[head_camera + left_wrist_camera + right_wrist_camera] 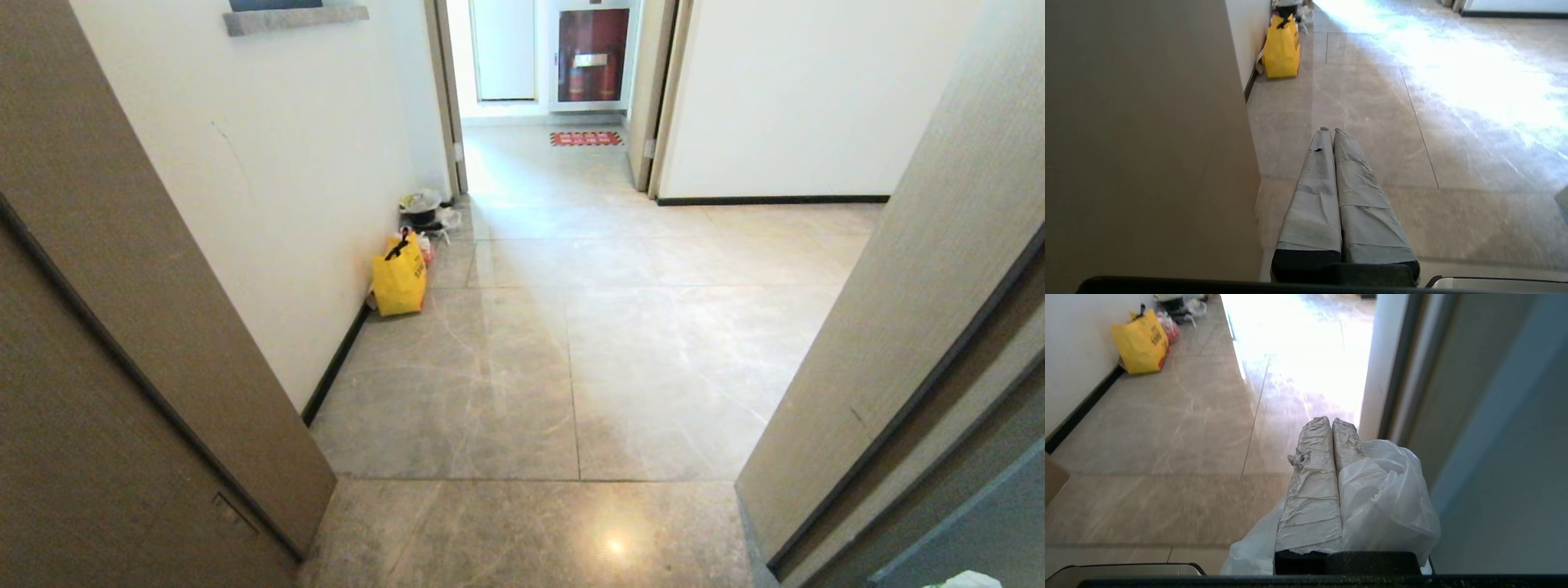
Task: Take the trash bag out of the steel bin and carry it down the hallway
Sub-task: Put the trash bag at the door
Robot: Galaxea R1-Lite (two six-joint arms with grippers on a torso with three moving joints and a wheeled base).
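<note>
Clamping the trash bag (1388, 498) in closed jaws, the right gripper (1332, 424) carries it toward the hallway (571, 327) at twelve o'clock; the left gripper (1329, 131) is closed, empty.

Shopping bag (399, 278) against left wall (269, 163), doorway (543, 61) ahead

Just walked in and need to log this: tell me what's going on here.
The robot stands in a doorway facing the narrow grey-tiled hallway. Its right tool is shut with the thin, crinkly white plastic trash bag bunched around it; the steel bin is not in view. The left tool is shut and holds nothing. Ahead, a yellow shopping bag with black handles sits against the left wall, with more clutter beyond it.
</note>
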